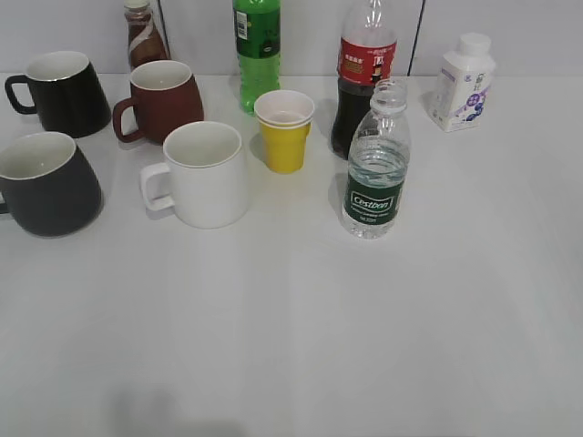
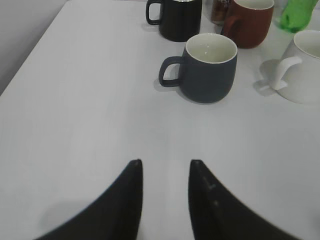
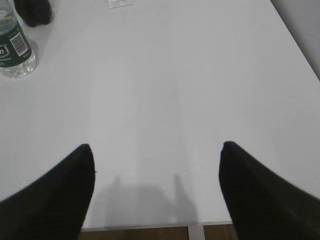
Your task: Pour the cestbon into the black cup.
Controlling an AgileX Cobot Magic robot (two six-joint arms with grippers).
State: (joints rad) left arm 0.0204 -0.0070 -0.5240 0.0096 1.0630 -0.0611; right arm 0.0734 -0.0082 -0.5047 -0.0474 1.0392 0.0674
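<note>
The black cup point(image 1: 47, 185), cut off at the exterior view's left edge, stands upright ahead of the narrowly parted left gripper point(image 2: 165, 172), the uncapped cestbon point(image 1: 374, 173) right of centre, the right gripper point(image 3: 156, 155) spread wide, holding nothing.

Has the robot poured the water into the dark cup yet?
Not yet. The Cestbon bottle stands upright with its cap off, water still inside. The black cup looks empty. The left pincer and right pincer hold nothing. Grabbing, carrying and pouring are all left.
</note>
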